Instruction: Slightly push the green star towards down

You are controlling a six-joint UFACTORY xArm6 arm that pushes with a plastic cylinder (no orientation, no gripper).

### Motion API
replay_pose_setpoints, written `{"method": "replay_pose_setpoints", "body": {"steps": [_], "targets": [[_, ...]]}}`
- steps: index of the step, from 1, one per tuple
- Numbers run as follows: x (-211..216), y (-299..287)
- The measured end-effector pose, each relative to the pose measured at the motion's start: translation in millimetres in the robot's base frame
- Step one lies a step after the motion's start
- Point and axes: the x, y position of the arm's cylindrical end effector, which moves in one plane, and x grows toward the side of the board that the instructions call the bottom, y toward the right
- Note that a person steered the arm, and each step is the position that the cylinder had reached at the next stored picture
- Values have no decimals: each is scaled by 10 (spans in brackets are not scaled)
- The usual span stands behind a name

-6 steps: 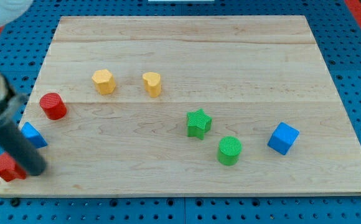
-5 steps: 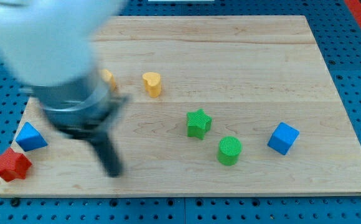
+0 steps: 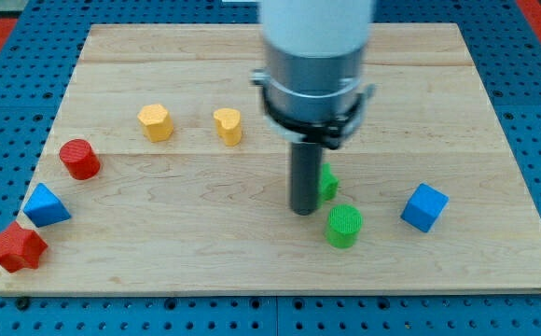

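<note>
The green star [image 3: 327,182] lies a little right of the board's middle, mostly hidden behind my dark rod; only its right edge shows. My tip [image 3: 303,211] rests on the board at the star's lower left, touching or nearly touching it. A green cylinder [image 3: 344,226] stands just below and to the right of the star, close to my tip.
A blue cube [image 3: 424,207] sits to the right. Two yellow blocks [image 3: 155,122] [image 3: 227,125] lie upper left. A red cylinder [image 3: 79,159], a blue block [image 3: 45,205] and a red star [image 3: 17,247] are near the wooden board's [image 3: 438,75] left edge.
My rod has swept fast from the board's lower left across to the right and now stands over the green star. The star has moved a little to the right; no other block has visibly moved.
</note>
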Motion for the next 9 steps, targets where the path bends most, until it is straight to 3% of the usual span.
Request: {"method": "replay_pose_setpoints", "body": {"steps": [4, 6, 7, 9], "targets": [[69, 239], [-488, 666], [-704, 434], [-313, -4]]}}
